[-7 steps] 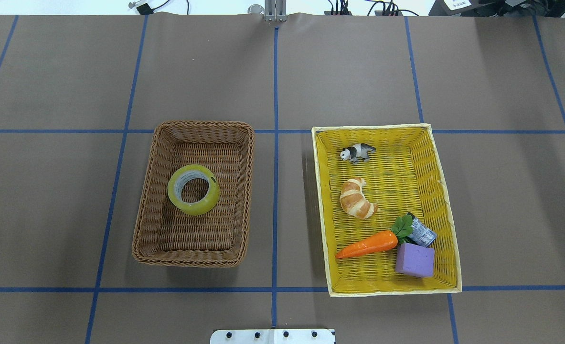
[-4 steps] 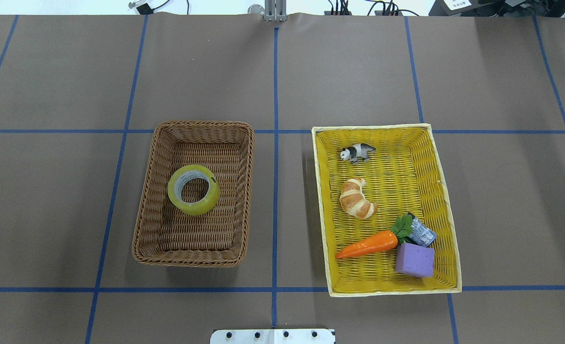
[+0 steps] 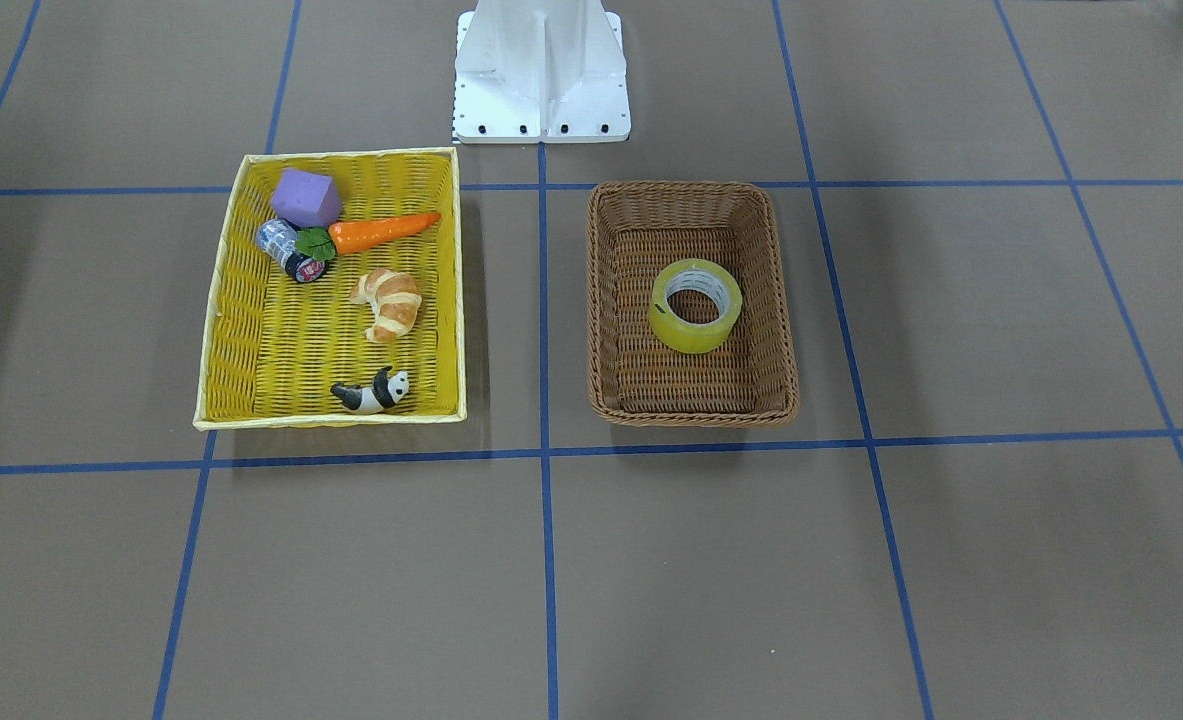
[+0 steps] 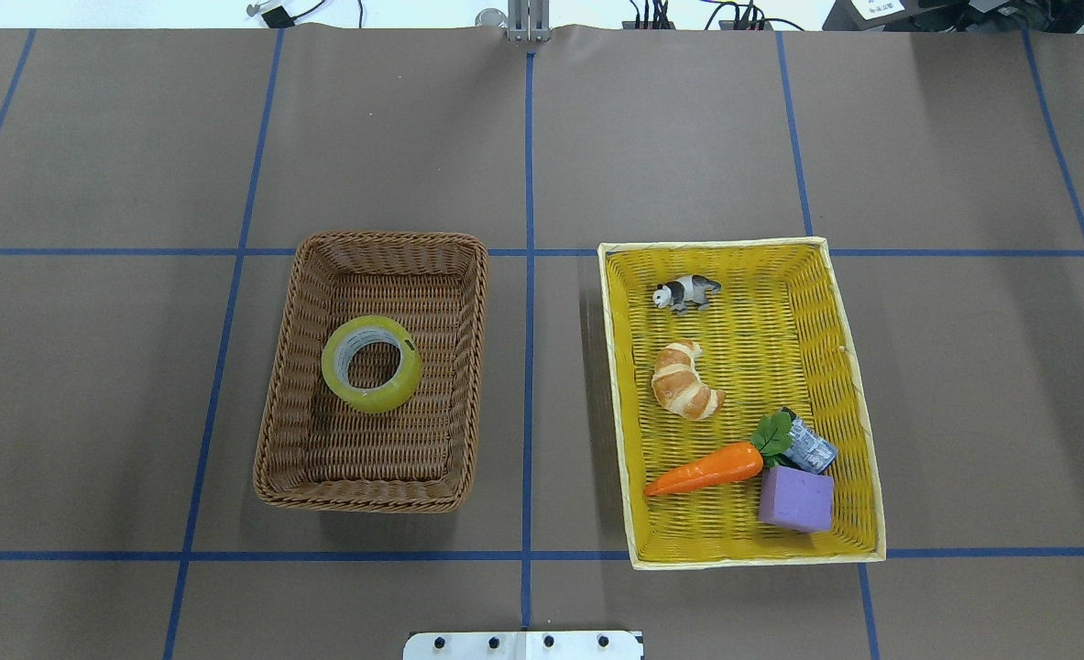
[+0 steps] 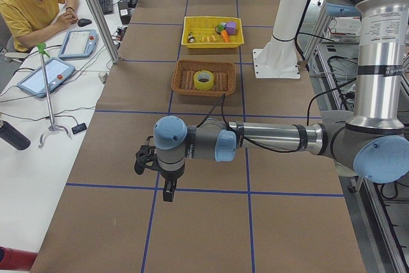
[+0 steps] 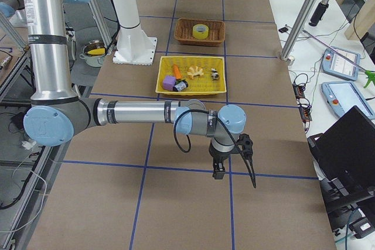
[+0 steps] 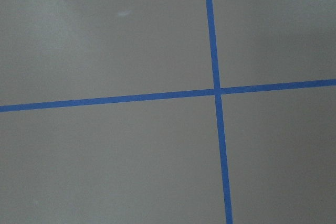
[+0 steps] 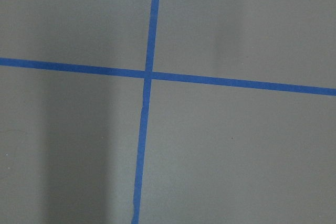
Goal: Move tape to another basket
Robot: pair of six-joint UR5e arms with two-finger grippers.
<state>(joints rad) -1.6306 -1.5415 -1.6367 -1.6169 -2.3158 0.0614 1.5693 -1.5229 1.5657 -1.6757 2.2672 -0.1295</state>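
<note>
Front-facing view: the tape (image 3: 696,306) lies flat, hole up, inside the brown basket (image 3: 691,188). The yellow basket (image 3: 351,152) stands apart from it.

Overhead view: the roll touches no wall.

Left side view: the left gripper (image 5: 167,190) hangs over bare table (image 5: 204,234), seemingly pointing down. I cannot tell whether its claw is open.

Right side view: the right gripper (image 6: 218,171) looks likewise.

Wrist views: only blue lines (image 7: 215,90).

Brown table (image 4: 93,137) with blue grid lines (image 4: 529,137), white side desk (image 5: 32,180)
</note>
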